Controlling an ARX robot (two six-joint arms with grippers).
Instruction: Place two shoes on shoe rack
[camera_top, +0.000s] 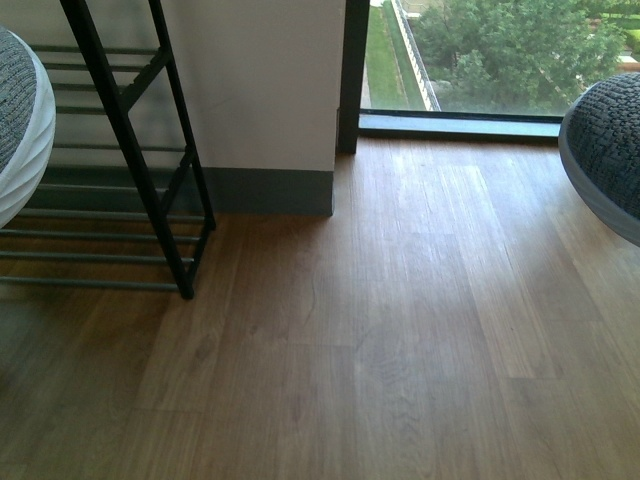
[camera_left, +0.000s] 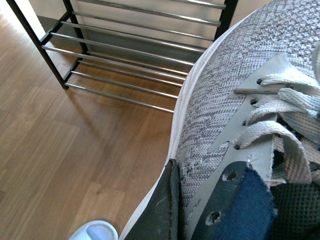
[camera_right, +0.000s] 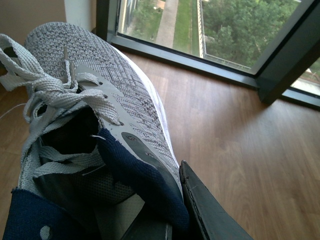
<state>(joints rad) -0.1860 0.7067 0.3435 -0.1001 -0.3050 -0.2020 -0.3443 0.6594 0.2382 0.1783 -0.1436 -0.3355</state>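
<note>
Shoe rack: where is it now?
In the front view the rack stands far left against the wall, behind the left shoe; the right shoe is far right.

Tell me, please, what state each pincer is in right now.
Left pincer: closed, holding the left shoe by its side.
Right pincer: closed, holding the right shoe by its side.

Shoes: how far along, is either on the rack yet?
Done: both are lifted, the left grey knit white-soled sneaker in the left gripper, the right grey knit sneaker in the right gripper. In hand: holding them up facing the black-framed silver-rod shoe rack. Left: placing both; no shoe sits on its visible shelves.
</note>
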